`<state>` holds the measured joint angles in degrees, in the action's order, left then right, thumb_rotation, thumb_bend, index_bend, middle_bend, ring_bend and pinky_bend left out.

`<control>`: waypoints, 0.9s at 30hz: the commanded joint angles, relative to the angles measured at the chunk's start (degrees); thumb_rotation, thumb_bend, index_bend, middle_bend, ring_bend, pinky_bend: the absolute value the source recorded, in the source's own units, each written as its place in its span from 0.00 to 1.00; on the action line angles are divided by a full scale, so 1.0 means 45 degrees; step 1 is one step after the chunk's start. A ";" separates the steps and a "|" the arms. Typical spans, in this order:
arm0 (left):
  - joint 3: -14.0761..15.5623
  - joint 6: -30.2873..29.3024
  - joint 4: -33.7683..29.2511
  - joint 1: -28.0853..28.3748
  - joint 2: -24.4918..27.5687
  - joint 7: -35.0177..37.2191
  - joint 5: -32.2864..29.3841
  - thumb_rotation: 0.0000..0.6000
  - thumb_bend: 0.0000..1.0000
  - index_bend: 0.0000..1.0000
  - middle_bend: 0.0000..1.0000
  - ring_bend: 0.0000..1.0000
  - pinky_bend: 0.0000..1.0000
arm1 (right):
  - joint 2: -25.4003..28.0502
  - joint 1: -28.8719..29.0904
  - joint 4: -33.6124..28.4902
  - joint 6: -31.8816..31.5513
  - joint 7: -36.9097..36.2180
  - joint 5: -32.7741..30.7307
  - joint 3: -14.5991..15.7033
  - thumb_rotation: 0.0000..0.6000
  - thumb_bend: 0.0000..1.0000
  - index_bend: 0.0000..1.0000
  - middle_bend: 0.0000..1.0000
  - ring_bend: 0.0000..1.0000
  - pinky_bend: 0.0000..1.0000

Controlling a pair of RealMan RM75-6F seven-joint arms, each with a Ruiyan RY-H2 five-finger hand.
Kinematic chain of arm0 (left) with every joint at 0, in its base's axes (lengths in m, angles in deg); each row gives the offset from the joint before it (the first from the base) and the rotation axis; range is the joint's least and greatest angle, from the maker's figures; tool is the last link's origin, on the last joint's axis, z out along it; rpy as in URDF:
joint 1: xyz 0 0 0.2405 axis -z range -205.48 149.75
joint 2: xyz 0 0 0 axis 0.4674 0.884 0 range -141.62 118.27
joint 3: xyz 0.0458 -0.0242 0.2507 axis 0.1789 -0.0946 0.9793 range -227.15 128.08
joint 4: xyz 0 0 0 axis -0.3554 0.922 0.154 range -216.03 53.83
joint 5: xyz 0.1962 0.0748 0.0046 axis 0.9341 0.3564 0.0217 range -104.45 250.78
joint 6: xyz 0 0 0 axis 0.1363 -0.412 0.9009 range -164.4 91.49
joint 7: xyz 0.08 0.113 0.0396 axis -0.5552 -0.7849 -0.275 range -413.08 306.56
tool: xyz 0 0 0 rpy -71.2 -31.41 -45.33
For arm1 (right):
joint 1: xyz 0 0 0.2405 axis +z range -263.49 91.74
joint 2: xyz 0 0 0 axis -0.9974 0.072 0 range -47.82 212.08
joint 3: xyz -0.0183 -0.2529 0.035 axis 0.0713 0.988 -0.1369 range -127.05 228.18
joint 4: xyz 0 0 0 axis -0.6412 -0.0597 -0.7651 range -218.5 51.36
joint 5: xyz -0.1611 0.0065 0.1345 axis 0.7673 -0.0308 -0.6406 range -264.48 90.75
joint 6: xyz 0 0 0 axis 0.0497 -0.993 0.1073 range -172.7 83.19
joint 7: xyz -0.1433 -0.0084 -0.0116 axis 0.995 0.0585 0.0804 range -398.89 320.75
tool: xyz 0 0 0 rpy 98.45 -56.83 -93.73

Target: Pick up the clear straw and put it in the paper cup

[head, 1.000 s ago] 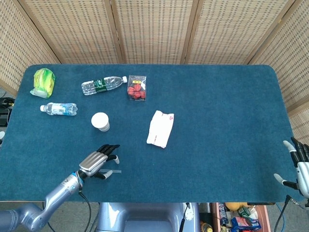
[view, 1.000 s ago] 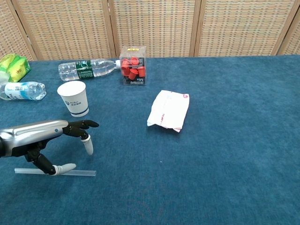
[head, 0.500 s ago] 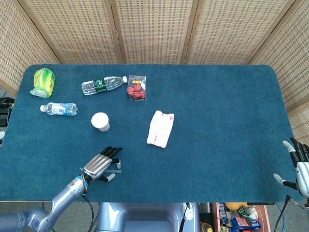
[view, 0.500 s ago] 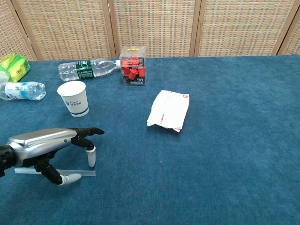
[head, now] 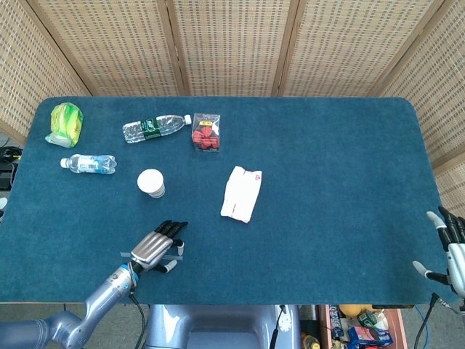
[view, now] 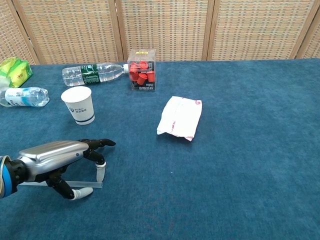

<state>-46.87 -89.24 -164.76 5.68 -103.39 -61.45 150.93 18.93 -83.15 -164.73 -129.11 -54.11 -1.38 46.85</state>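
The left hand arches over the clear straw, fingers spread, seemingly not gripping, near the paper cup. Only the head view shows the right hand, fingers apart, holding nothing.

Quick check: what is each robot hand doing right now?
Left robot hand: open, fingers straddling the clear straw lying on the table, not gripping it.
Right robot hand: open, holding nothing.

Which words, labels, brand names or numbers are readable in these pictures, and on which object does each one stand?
No text can be read with certainty.
Paper cup: small blue mark, too small to read.
Green-labelled bottle: white print, blurred.
Blue-labelled bottle: print, blurred.
Clear box of red pieces: yellow sticker above and white label below, both unreadable.
White packet: red mark at one corner, unreadable.
Green packet: no legible print.
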 commanded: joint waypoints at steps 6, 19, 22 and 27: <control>-0.0008 -0.0070 0.0266 -0.0101 -0.0268 -0.0283 -0.0045 1.00 0.38 0.60 0.00 0.00 0.00 | -0.0004 -0.0014 0.0016 -0.0039 -0.0027 0.0034 0.0013 1.00 0.00 0.00 0.00 0.00 0.00; -0.0103 -0.0599 -0.0252 -0.0319 0.0073 0.0252 0.0385 1.00 0.38 0.64 0.00 0.00 0.00 | -0.0005 -0.0014 0.0019 -0.0049 -0.0031 0.0046 0.0018 1.00 0.00 0.00 0.00 0.00 0.00; -0.0205 -0.1054 -0.0728 -0.0384 0.0498 0.1010 0.0872 1.00 0.38 0.64 0.00 0.00 0.00 | -0.0013 -0.0002 0.0016 -0.0022 -0.0002 0.0049 0.0026 1.00 0.00 0.00 0.00 0.00 0.00; -0.0667 -0.2918 -0.1463 -0.0579 0.1575 0.3686 0.2511 1.00 0.38 0.64 0.00 0.00 0.00 | -0.0027 0.0023 -0.0018 0.0023 0.0090 0.0065 0.0045 1.00 0.00 0.00 0.00 0.00 0.00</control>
<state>-48.37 -97.05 -169.13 3.73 -99.51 -51.60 157.63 18.81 -83.05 -164.80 -129.01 -53.73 -1.10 47.05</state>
